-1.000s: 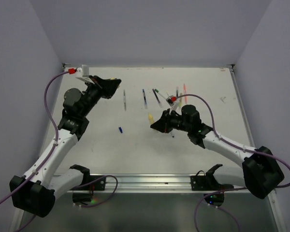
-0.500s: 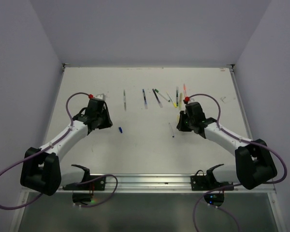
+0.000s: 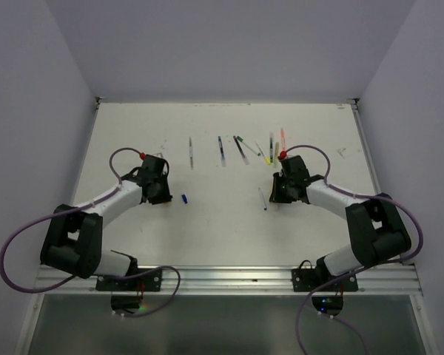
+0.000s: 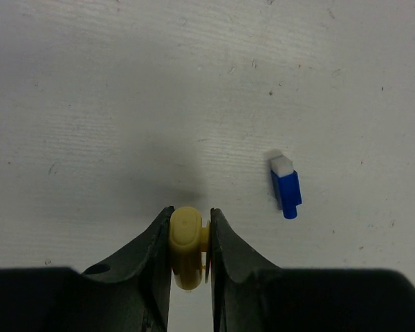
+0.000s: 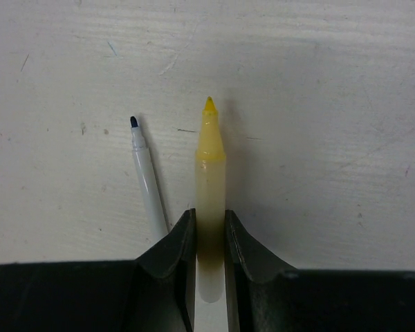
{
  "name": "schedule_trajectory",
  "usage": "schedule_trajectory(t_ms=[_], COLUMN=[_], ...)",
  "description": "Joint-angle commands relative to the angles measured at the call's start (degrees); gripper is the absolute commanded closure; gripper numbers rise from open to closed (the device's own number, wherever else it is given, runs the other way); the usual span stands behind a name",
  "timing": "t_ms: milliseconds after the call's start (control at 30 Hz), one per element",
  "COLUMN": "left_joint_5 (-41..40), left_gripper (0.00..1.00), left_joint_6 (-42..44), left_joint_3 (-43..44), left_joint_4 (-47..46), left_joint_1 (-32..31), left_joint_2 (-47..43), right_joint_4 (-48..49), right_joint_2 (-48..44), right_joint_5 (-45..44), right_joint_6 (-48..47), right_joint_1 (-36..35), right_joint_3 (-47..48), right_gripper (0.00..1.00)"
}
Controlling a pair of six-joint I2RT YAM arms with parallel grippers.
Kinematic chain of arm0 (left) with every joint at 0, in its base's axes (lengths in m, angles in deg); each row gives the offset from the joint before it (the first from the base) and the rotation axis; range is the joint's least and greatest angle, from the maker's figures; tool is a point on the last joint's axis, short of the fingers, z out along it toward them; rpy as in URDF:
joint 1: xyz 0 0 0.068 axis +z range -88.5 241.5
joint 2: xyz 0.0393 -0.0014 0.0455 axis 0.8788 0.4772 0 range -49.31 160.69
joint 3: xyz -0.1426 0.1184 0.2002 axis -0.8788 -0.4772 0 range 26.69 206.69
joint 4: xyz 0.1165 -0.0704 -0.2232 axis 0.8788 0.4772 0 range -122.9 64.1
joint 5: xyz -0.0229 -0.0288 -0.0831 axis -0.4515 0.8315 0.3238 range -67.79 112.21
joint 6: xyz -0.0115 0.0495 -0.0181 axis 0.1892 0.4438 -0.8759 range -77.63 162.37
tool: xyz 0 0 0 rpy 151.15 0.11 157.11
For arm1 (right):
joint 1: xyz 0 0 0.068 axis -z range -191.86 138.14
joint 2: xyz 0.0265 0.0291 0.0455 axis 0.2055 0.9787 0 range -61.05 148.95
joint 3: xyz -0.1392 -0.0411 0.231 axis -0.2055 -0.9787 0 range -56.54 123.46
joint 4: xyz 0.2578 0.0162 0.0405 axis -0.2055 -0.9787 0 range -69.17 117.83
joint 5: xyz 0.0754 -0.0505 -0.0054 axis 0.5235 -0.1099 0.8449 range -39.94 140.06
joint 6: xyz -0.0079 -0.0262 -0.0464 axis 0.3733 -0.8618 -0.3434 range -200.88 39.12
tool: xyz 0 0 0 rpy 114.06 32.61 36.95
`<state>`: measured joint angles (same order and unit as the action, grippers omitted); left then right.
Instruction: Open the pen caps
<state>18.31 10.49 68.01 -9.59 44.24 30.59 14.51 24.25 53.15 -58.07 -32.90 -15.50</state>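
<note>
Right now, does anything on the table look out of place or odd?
Nothing spilled or damaged. A blue cap lies loose away from the pen row; an uncapped pen lies beside the highlighter in the right fingers.

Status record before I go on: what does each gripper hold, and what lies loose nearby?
left gripper: shut on yellow cap
right gripper: shut on yellow highlighter, tip bare
loose by left: blue cap, lying on the table
loose by right: white pen, dark tip uncapped, beside the highlighter
far side: other pens in a row
</note>
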Motion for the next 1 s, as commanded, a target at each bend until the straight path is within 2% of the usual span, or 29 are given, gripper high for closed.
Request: schedule_trajectory(t_ms=[0,100,200,333,400,567,733,800,967], left_joint_5=[-2.07,-1.99,-1.11,-1.11,-1.46,-2.34,-2.51,-2.34,-2.25], left_gripper=[0.74,0.7,0.66,0.51,0.47,0.25,0.05,0.03,0.03], left_joint_6=[-1.69,-1.7,-2.05,-2.14,-2.14,-2.57,-2.05,-1.78,-1.17], left_joint_3=[-1.06,-1.42,-2.03,-1.68,-1.68,-0.81,4.1,5.78,11.32], left_joint_4=[-3.88,-4.76,-5.91,-5.82,-5.38,-3.81,-1.08,-0.63,-2.22], left_joint_1=[0.29,0.29,0.38,0.38,0.38,0.38,0.38,0.38,0.38], left_joint_2=[1.22,2.63,2.98,2.72,2.02,-1.4,-4.83,-5.71,-3.35], right_joint_4=[1.54,1.81,1.98,2.07,1.98,0.32,-0.56,-0.13,3.03], right_joint_2=[0.84,0.58,-0.13,-1.62,-2.41,-6.72,-10.67,-11.73,-10.33], right_joint_5=[2.53,3.06,3.41,3.5,3.5,3.06,2.88,2.88,1.57], right_joint_6=[-1.1,-1.1,-1.01,-0.75,-0.57,-0.31,-0.48,-0.4,-0.31], right_joint_1=[0.03,0.03,0.03,0.03,0.03,0.03,-0.32,-0.85,-4.09], right_joint_3=[1.42,1.15,0.98,0.97,0.89,2.11,4.84,6.33,10.1], right_gripper=[0.89,0.84,0.72,0.54,0.49,0.3,0.2,0.16,0.13])
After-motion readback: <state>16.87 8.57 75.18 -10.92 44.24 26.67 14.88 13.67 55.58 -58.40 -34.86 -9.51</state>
